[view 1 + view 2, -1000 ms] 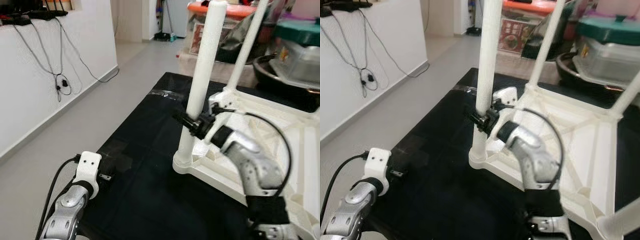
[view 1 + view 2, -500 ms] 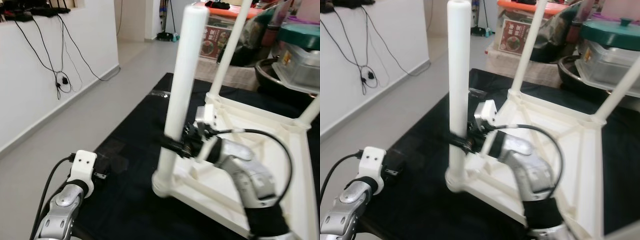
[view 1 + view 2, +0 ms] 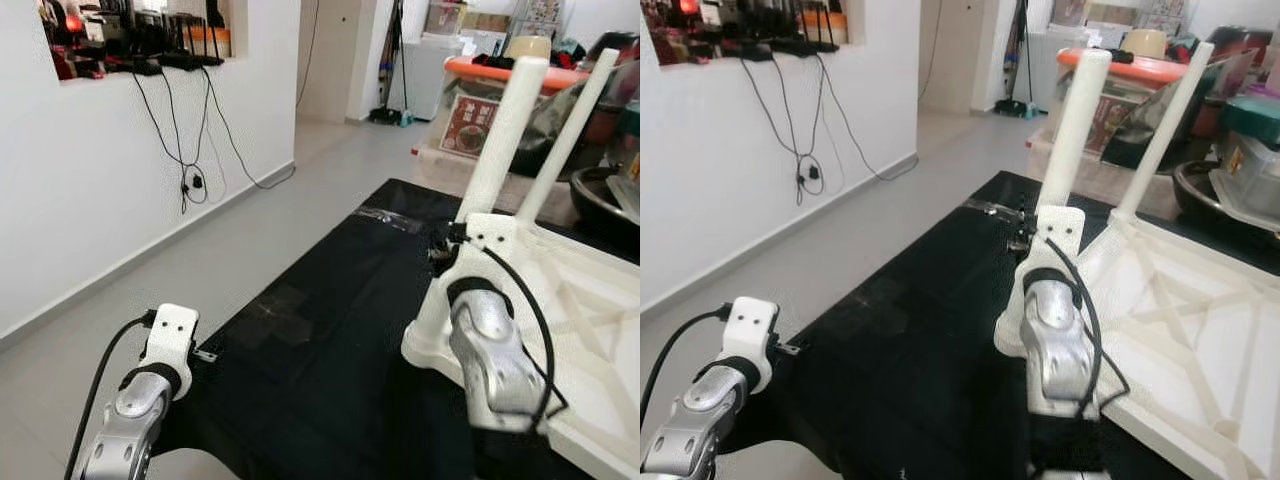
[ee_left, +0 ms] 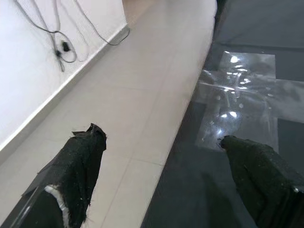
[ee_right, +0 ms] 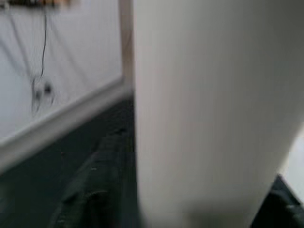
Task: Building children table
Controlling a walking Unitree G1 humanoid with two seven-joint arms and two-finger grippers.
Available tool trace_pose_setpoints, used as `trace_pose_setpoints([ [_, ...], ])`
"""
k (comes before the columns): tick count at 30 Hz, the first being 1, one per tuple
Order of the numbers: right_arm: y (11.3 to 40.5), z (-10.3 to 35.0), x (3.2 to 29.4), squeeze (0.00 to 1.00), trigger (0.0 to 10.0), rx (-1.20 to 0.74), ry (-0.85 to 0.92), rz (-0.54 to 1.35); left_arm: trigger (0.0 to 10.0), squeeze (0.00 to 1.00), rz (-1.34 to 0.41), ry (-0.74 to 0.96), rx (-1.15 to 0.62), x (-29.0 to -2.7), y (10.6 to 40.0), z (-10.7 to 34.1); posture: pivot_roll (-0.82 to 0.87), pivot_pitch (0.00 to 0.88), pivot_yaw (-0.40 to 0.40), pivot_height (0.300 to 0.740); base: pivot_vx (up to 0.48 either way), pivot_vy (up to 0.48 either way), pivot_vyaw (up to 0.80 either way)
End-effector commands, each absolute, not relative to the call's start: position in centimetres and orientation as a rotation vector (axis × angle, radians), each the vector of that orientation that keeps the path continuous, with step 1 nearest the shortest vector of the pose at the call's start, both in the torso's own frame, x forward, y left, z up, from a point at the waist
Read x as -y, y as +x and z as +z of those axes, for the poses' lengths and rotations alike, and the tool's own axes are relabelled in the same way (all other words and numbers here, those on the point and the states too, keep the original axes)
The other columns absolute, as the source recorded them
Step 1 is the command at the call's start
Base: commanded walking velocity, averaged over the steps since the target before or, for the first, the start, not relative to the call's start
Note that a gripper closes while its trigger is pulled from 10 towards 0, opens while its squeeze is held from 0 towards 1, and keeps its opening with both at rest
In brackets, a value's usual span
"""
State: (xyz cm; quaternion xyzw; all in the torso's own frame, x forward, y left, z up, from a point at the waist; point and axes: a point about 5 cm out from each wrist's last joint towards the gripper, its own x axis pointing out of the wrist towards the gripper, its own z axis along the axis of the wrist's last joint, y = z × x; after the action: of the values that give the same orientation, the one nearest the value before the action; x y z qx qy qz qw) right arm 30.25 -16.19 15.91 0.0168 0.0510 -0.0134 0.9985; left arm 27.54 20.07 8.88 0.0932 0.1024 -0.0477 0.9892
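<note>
Upturned children's table [image 3: 590, 330] on the black mat [image 3: 330, 340], near leg [image 3: 490, 190] upright, long axis vertical. My right hand [image 3: 440, 262] sits against that leg at 12 o'clock from my wrist (grip state hidden; I cannot tell). My left hand [image 4: 159, 142], fingers spread and holding nothing, hovers at 8 o'clock, well apart; the right is nearer.

Bright, even indoor light | glare on clear tape [image 4: 240, 102] over black mat [image 3: 330, 340] | right wrist view blurred, out of focus | head views sharp
</note>
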Motion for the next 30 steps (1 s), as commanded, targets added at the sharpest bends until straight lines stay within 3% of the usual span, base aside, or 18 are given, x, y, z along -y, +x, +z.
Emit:
trace_pose_setpoints([
  [1, 30.4, 16.3, 15.4, 1.0, 10.0, -0.095, 0.058, 0.055, 10.0, 0.0, -0.11, 0.196, -0.207, -19.8, 27.6, 8.9, 0.09, 0.0, -0.055, 0.74, 0.0, 0.0, 0.0],
  [4, 31.4, 17.6, 13.6, 1.0, 10.0, -0.067, 0.127, 0.331, 10.0, 0.0, -0.105, 0.194, -0.211, -20.0, 27.4, 8.7, 0.09, 0.0, -0.062, 0.74, 0.0, 0.0, 0.0],
  [5, 31.4, 17.6, 13.6, 1.0, 10.0, -0.067, 0.127, 0.331, 10.0, 0.0, -0.105, 0.194, -0.211, -20.0, 27.4, 8.7, 0.09, 0.0, -0.062, 0.74, 0.0, 0.0, 0.0],
  [6, 32.1, 19.4, 12.9, 0.0, 10.0, 0.02, 0.102, 0.546, 10.0, 0.0, -0.101, 0.192, -0.212, -20.1, 27.3, 8.7, 0.1, 0.0, -0.063, 0.74, 0.0, 0.0, 0.0],
  [7, 32.1, 19.4, 12.9, 0.0, 10.0, 0.02, 0.102, 0.546, 10.0, 0.0, -0.101, 0.192, -0.212, -20.1, 27.3, 8.7, 0.1, 0.0, -0.063, 0.74, 0.0, 0.0, 0.0],
  [8, 31.9, 20.4, 12.4, 0.0, 10.0, 0.073, 0.032, 0.74, 10.0, 0.0, -0.098, 0.194, -0.212, -20.3, 27.3, 8.7, 0.1, 0.0, -0.065, 0.74, 0.0, 0.0, 0.0],
  [11, 31.1, 20.8, 11.9, 0.0, 10.0, 0.096, -0.001, 0.942, 10.0, 0.0, -0.093, 0.198, -0.211, -20.5, 27.5, 8.7, 0.1, 0.0, -0.072, 0.74, 0.0, 0.0, 0.0],
  [15, 29.6, 20.8, 11.0, 0.0, 10.0, 0.087, 0.053, 1.185, 10.0, 0.0, -0.091, 0.195, -0.203, -20.3, 27.7, 8.9, 0.11, 0.0, -0.08, 0.74, 0.0, 0.0, 0.0],
  [16, 29.0, 20.3, 10.9, 0.0, 4.0, 0.072, 0.038, 1.243, 10.0, 0.0, -0.092, 0.194, -0.203, -20.2, 27.7, 8.9, 0.12, 0.0, -0.084, 0.74, 0.0, 0.0, 0.0],
  [17, 29.0, 20.3, 10.9, 0.0, 4.0, 0.072, 0.038, 1.243, 10.0, 0.0, -0.092, 0.194, -0.203, -20.2, 27.7, 8.9, 0.12, 0.0, -0.084, 0.74, 0.0, 0.0, 0.0],
  [18, 28.1, 19.5, 10.8, 0.0, 0.0, 0.042, 0.034, 1.308, 10.0, 0.0, -0.091, 0.195, -0.206, -20.2, 27.5, 8.8, 0.12, 0.0, -0.087, 0.74, 0.0, 0.0, 0.0],
  [20, 27.8, 19.2, 10.8, 0.0, 0.0, 0.027, 0.043, 1.331, 10.0, 0.0, -0.09, 0.195, -0.208, -20.1, 27.5, 8.7, 0.12, 0.0, -0.087, 0.74, 0.0, 0.0, 0.0],
  [23, 28.6, 18.7, 10.8, 0.0, 0.0, 0.022, 0.052, 1.22, 10.0, 0.0, -0.088, 0.194, -0.21, -20.3, 27.3, 8.8, 0.12, 0.0, -0.081, 0.74, 0.0, 0.0, 0.0],
  [25, 32.2, 17.0, 11.6, 0.0, 0.0, -0.026, -0.033, 0.779, 10.0, 0.0, -0.089, 0.2, -0.218, -20.5, 27.0, 8.5, 0.1, 0.0, -0.074, 0.74, 0.0, 0.0, 0.0],
  [26, 33.9, 15.2, 14.0, 0.0, 0.0, -0.119, -0.038, 0.443, 10.0, 0.0, -0.09, 0.201, -0.222, -20.4, 27.1, 8.4, 0.1, 0.0, -0.072, 0.74, 0.0, 0.0, 0.0],
  [27, 33.9, 15.2, 14.0, 0.0, 0.0, -0.119, -0.038, 0.443, 10.0, 0.0, -0.09, 0.201, -0.222, -20.4, 27.1, 8.4, 0.1, 0.0, -0.072, 0.74, 0.0, 0.0, 0.0],
  [30, 33.8, 11.7, 19.9, 0.0, 0.0, -0.278, -0.026, -0.088, 10.0, 0.0, -0.098, 0.197, -0.22, -20.0, 27.3, 8.3, 0.09, 0.0, -0.066, 0.74, 0.0, 0.0, 0.0],
])
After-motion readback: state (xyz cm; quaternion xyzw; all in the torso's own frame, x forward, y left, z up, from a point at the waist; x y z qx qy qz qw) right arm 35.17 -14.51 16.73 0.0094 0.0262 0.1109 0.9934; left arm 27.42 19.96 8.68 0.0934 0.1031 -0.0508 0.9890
